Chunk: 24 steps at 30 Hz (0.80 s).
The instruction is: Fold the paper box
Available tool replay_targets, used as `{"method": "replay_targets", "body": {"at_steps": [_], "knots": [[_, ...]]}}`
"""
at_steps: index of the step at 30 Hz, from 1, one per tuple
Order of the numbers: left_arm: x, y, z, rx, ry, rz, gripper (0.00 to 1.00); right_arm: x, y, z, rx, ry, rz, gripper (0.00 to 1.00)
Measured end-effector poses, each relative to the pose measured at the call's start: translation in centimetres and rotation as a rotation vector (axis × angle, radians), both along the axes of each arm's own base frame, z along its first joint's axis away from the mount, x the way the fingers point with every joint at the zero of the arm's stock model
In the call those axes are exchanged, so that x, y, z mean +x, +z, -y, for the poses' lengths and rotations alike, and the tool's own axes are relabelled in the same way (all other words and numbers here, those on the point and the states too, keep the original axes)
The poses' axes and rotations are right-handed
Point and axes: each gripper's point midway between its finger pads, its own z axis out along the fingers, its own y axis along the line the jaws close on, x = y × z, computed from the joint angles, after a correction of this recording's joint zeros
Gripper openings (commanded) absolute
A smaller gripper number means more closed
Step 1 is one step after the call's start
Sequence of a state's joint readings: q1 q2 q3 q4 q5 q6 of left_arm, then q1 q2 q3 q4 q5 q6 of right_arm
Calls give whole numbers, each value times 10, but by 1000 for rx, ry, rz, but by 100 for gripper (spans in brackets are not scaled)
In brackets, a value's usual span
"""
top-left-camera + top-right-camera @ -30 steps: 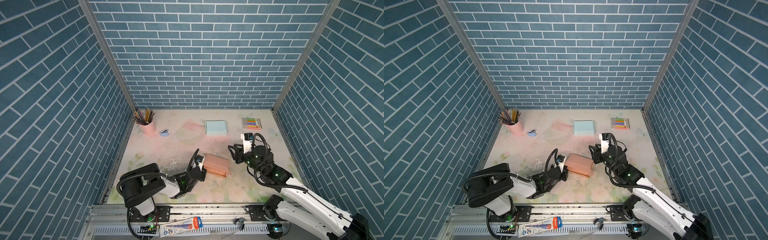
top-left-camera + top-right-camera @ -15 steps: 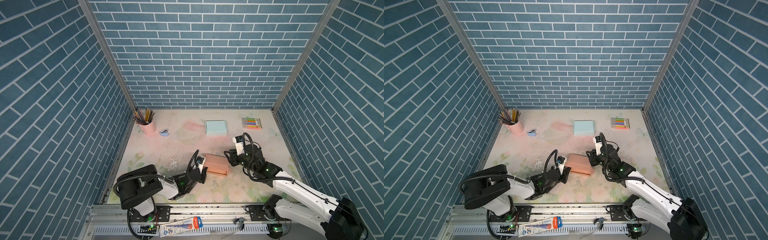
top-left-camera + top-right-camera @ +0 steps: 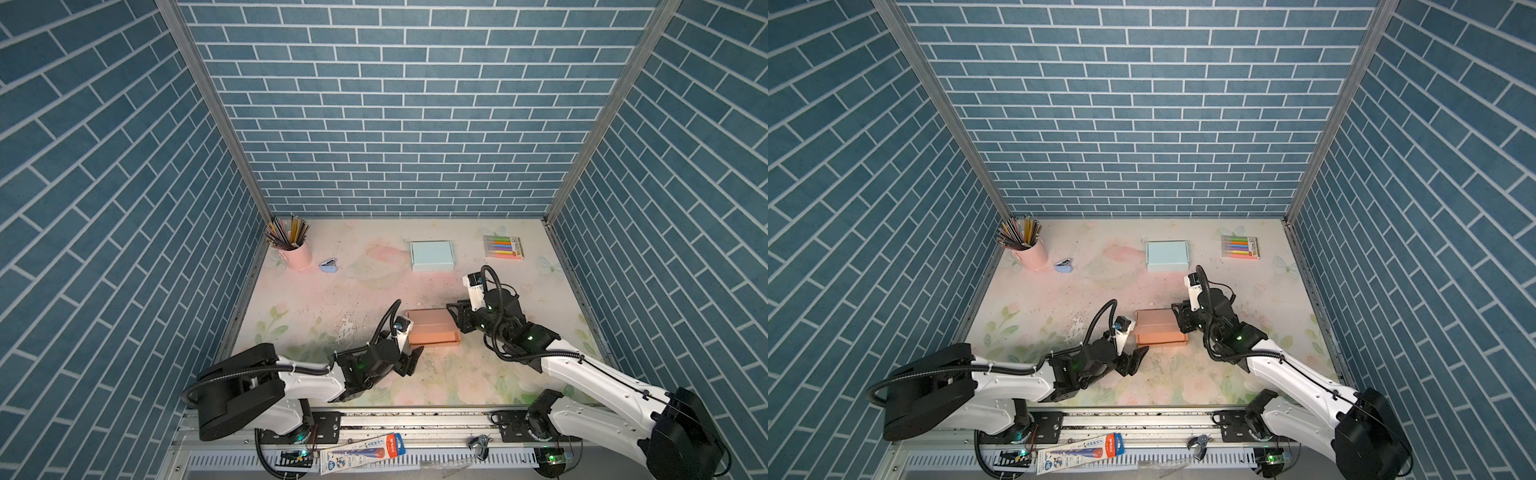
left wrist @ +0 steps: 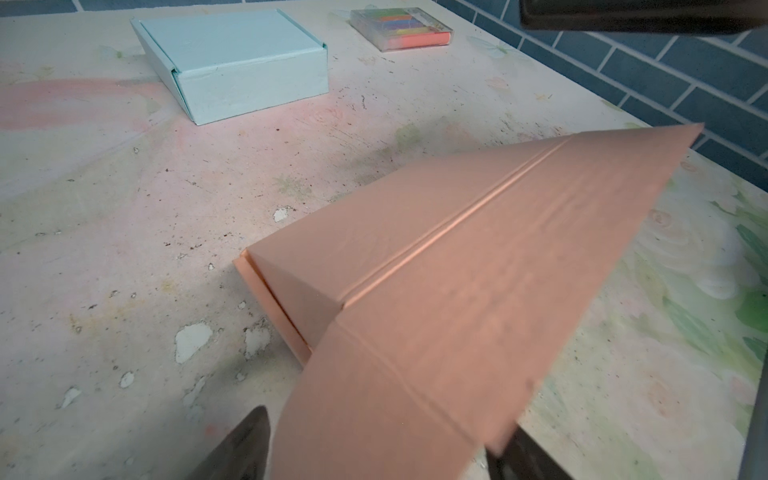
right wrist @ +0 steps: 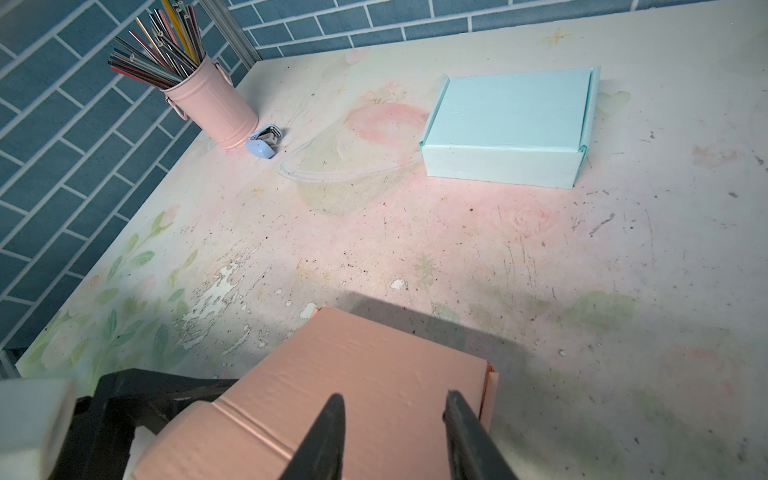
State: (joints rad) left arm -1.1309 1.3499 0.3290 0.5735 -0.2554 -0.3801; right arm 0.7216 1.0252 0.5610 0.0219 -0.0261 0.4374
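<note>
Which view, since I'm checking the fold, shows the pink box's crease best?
The left wrist view: the pink box is closest there, its crease plain though slightly blurred. The right wrist view shows only part of its top; both top views show it nearly whole but small.

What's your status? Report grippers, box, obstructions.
Left gripper open, flap of pink box loose between its fingers. Right gripper open, tips over the lid. Blue box well behind, not in the way.
</note>
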Motion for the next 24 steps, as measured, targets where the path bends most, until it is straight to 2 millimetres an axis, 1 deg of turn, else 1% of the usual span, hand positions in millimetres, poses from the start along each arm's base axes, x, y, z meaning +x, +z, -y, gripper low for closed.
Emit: {"method": "replay_targets", "body": {"at_steps": [2, 8, 16, 21, 24], "knots": [[-2, 4, 0, 1, -4, -15, 88, 0, 0, 0, 1, 2, 0, 41], [-10, 12, -5, 23, -19, -62, 88, 0, 0, -1, 3, 4, -1, 41], [-24, 19, -6, 80, -73, -144, 88, -1, 1, 0, 6, 4, 3, 41], [-33, 20, -12, 118, -99, -185, 88, -2, 0, 1, 5, 3, 2, 41], [-39, 25, -15, 121, -121, -200, 88, -3, 1, 2, 6, 3, 3, 41]]}}
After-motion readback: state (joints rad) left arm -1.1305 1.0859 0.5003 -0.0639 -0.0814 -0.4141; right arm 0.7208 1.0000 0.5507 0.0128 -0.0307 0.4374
